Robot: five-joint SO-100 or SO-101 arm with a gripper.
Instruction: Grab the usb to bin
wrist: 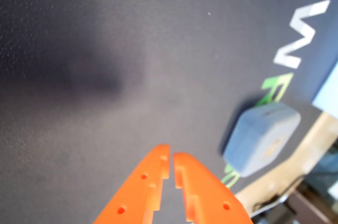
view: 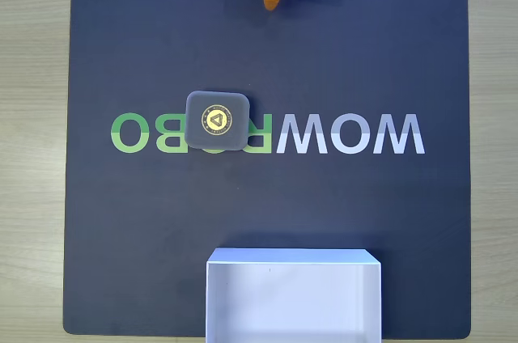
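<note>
Fixed view from above: a pale wooden desk [view: 32, 157] carries a large dark mat [view: 324, 213] printed with white and green letters [view: 267, 133]. At the mat's bottom edge sits the white bin [view: 293, 296], open and shallow. The usb [view: 217, 120], a dark grey rounded square with a gold round emblem, lies flat on the mat over the green letters, well apart from the bin and left of centre. The orange end effector [view: 272, 5] pokes in at the top edge; in the wrist view its fingers [wrist: 150, 179] are pressed almost together with a thin slit between them, pinching nothing, and the usb [wrist: 261, 138] lies to their right.
</note>
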